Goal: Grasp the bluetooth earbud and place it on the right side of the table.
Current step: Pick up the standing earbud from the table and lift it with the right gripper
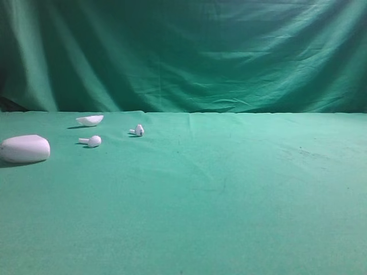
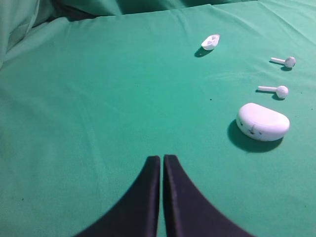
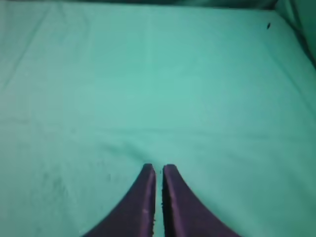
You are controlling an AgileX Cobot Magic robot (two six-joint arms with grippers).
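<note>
The bluetooth earbud [image 1: 138, 130] is tiny and white, with dark marks on its rounded head. It lies on the green table [image 1: 229, 189] at the left back, and the left wrist view shows this earbud [image 2: 285, 61] at the far right. My left gripper [image 2: 162, 157] is shut and empty, hovering well short of it and to its left. My right gripper [image 3: 159, 167] is shut too, over bare green cloth [image 3: 158, 89] with nothing between its jaws. Neither arm appears in the exterior view.
A plain white earbud [image 1: 92, 141] lies left of the marked one. The large white oval case [image 1: 24, 149] sits near the left edge, with a white lid piece [image 1: 90, 120] behind. A green backdrop [image 1: 183, 51] hangs behind the table.
</note>
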